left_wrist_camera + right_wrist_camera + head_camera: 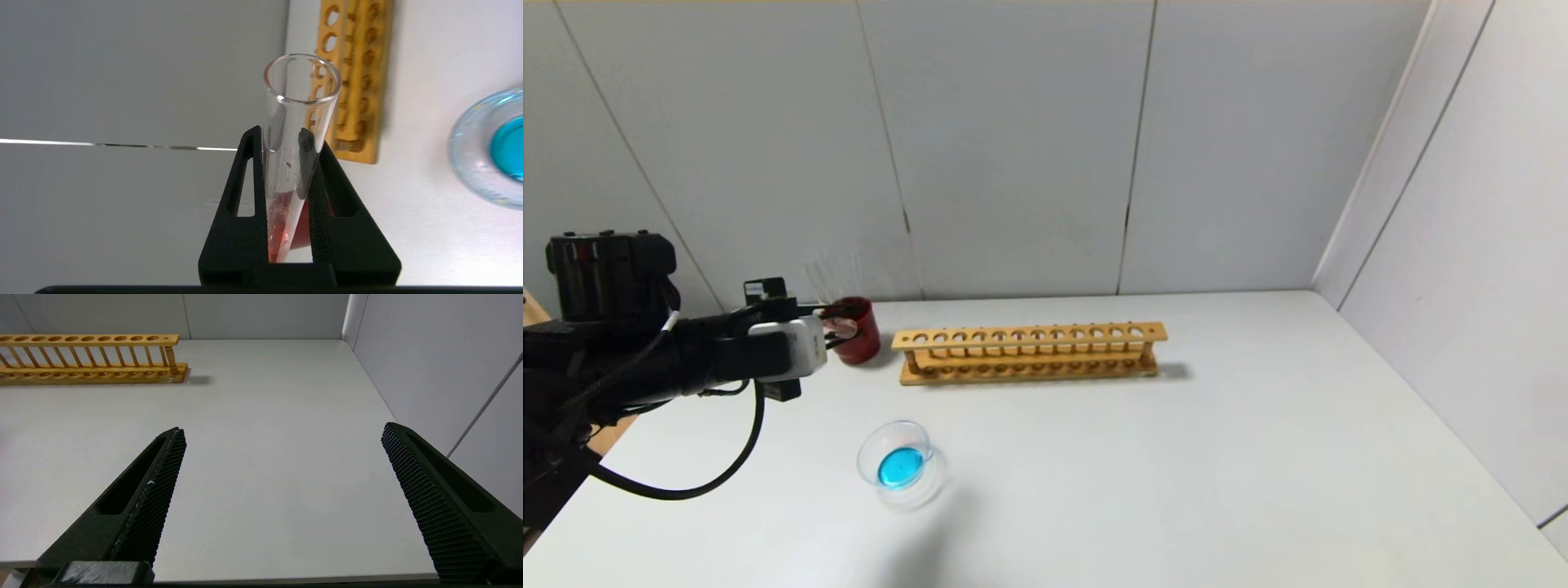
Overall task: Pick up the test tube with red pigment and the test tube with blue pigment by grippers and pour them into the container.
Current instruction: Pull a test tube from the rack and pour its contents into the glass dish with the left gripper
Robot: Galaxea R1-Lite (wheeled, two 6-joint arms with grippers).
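My left gripper (280, 136) is shut on the test tube with red pigment (300, 106), with the orange-red liquid low between the fingers. In the head view this gripper (840, 328) is at the table's far left, right in front of the dark red cup (864, 331). The container (900, 465), a low clear beaker, stands nearer the front and holds blue liquid; it also shows in the left wrist view (470, 155). The test tube with blue pigment is out of view. My right gripper (282, 430) is open and empty above the table's near right edge.
A wooden test tube rack (1029, 353) with empty holes stands mid-table toward the back, right of the red cup. Faint clear tubes (833, 273) rise from the cup. Grey walls close the back and right side (1462, 204).
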